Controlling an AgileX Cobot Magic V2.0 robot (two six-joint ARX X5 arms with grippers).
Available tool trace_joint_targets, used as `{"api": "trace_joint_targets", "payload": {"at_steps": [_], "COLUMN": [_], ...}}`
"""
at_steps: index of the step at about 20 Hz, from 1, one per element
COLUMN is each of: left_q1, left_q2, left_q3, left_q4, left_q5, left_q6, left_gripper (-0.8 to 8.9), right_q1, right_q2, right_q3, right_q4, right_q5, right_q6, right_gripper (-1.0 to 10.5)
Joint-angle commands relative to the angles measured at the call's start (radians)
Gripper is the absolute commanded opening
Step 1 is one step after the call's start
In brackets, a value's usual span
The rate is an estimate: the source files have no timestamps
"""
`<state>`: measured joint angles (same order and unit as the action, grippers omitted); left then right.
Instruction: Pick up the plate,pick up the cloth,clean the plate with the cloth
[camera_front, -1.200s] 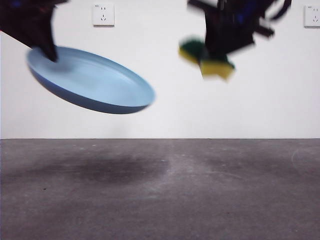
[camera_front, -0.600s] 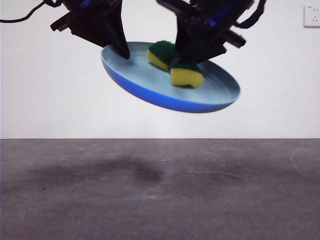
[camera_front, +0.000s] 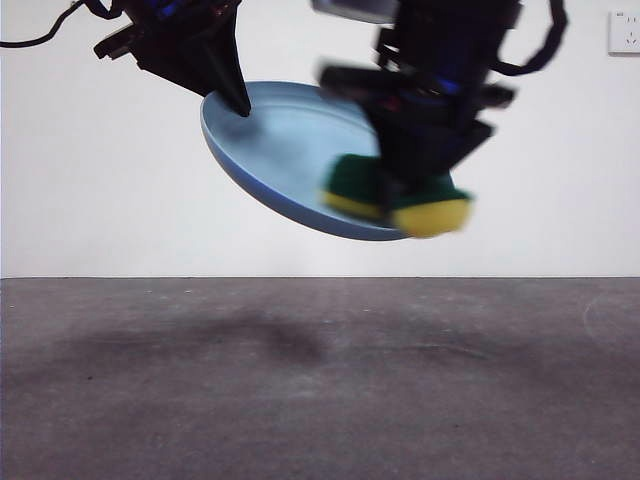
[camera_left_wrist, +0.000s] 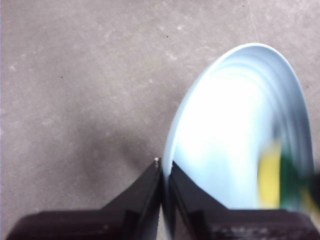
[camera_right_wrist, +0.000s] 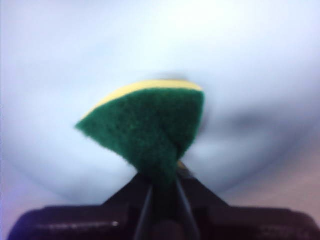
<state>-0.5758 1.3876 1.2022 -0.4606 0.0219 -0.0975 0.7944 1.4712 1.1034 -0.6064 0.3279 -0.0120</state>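
Both pickups done, wiping underway. Left gripper (camera_left_wrist: 163, 172) has its jaws clamped on the plate (camera_front: 285, 150) rim, plate tilted in the air above the worktop (camera_front: 320, 390). Right gripper (camera_right_wrist: 162, 187) pinches the cloth (camera_front: 395, 200), green face up, against the plate's lower edge. Grey worktop, white wall (camera_front: 90, 180), socket (camera_front: 624, 32).

Plate (camera_front: 280, 150): tilted, airborne, upper centre.
Left gripper (camera_front: 238, 102): clamps its upper-left rim.
Cloth (camera_front: 395, 195): blurred, at lower-right rim, held by right gripper (camera_front: 400, 195).
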Motion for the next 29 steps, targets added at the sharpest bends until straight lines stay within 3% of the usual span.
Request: {"api": "trace_joint_targets", "payload": {"at_steps": [1, 4, 8, 13, 14, 17, 18, 20, 21, 23, 24, 26, 29], "left_q1": [0.0, -0.018, -0.04, -0.04, -0.039, -0.011, -0.003, 0.014, 0.02, 0.02, 0.019, 0.009, -0.006], "left_q2": [-0.003, -0.003, -0.003, -0.003, -0.003, -0.003, -0.003, -0.003, -0.003, -0.003, -0.003, -0.003, -0.003], "left_q3": [0.0, 0.0, 0.0, 0.0, 0.0, 0.0, 0.0, 0.0, 0.0, 0.0, 0.0, 0.0, 0.0], "left_q4": [-0.014, -0.026, -0.018, 0.041, 0.05, 0.056, 0.055, 0.043, 0.024, -0.014, -0.026, -0.039, -0.046], "left_q5": [0.095, 0.132, 0.134, 0.123, 0.104, 0.076, 0.078, 0.092, 0.097, 0.146, 0.178, 0.212, 0.211], "left_q6": [-0.008, -0.007, -0.008, -0.008, -0.008, -0.008, -0.008, -0.008, -0.007, -0.006, -0.003, 0.009, 0.024], "left_gripper": [-0.08, -0.08, -0.08, -0.08, -0.08, -0.08, -0.08, -0.08, -0.08, -0.08, -0.08, -0.08, -0.08], "right_q1": [-0.036, -0.064, -0.074, -0.06, -0.052, -0.045, -0.045, -0.045, -0.045, -0.049, -0.052, -0.056, -0.056], "right_q2": [0.005, 0.002, 0.003, 0.008, 0.008, 0.008, 0.008, 0.007, 0.007, 0.006, 0.001, -0.002, -0.003], "right_q3": [-0.005, -0.005, -0.005, -0.005, -0.005, -0.005, -0.005, -0.005, -0.005, -0.005, -0.005, -0.005, -0.005], "right_q4": [0.098, 0.241, 0.376, 0.365, 0.338, 0.152, 0.084, -0.027, -0.043, 0.018, 0.09, 0.249, 0.417], "right_q5": [0.15, 0.069, -0.156, -0.481, -0.509, -0.499, -0.458, -0.231, -0.072, 0.137, 0.179, 0.131, -0.034], "right_q6": [-0.006, -0.017, -0.016, -0.001, 0.0, -0.011, -0.018, -0.036, -0.035, -0.035, -0.037, -0.04, -0.039], "right_gripper": [-0.1, -0.1, -0.1, -0.1, -0.1, -0.1, -0.1, -0.1, -0.1, -0.1, -0.1, -0.1, -0.1]}}
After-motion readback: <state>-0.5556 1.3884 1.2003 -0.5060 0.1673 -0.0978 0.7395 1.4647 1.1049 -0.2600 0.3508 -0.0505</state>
